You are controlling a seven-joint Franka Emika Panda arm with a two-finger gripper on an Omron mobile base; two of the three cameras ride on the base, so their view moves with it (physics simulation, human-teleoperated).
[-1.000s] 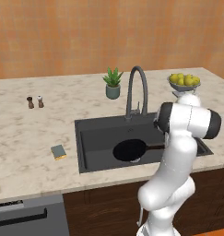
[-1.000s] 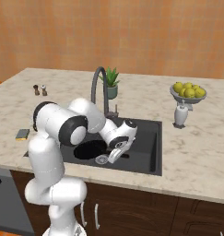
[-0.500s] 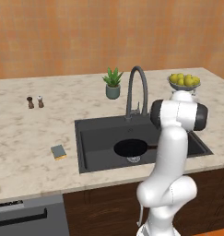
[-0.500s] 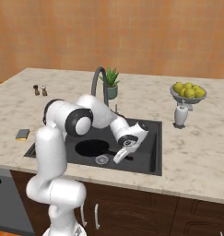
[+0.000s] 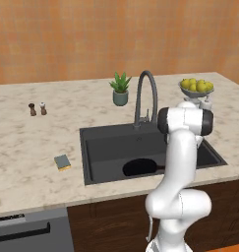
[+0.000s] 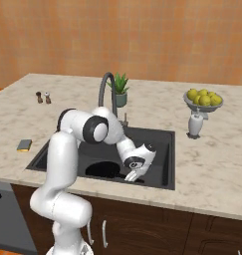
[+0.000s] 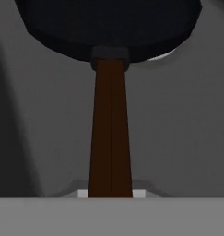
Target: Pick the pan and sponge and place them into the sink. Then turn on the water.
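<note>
The black pan [image 6: 103, 169] lies low in the dark sink [image 6: 160, 144], near its front wall. My gripper [image 6: 132, 174] reaches down into the basin and is shut on the pan's handle [image 7: 111, 129], which runs straight up the hand view to the pan [image 7: 109, 23]. In the left base view my arm covers the hand, and the pan [image 5: 139, 167] shows as a dark oval on the floor of the sink [image 5: 111, 140]. The green and yellow sponge [image 5: 62, 162] rests on the counter left of the basin, also visible as the sponge [image 6: 24, 145]. No water runs from the faucet [image 5: 145, 96].
A potted plant [image 5: 120, 88] stands behind the faucet. A bowl of yellow fruit [image 6: 203, 98] and a white soap dispenser [image 6: 194, 124] sit right of the sink. Two small shakers [image 5: 37, 109] stand at the far left. A dishwasher front [image 5: 27, 231] lies below the counter.
My arm has swung over to the right and the hand has sunk lower into the basin, carrying the pan toward the front of the sink. The sponge has stayed put.
</note>
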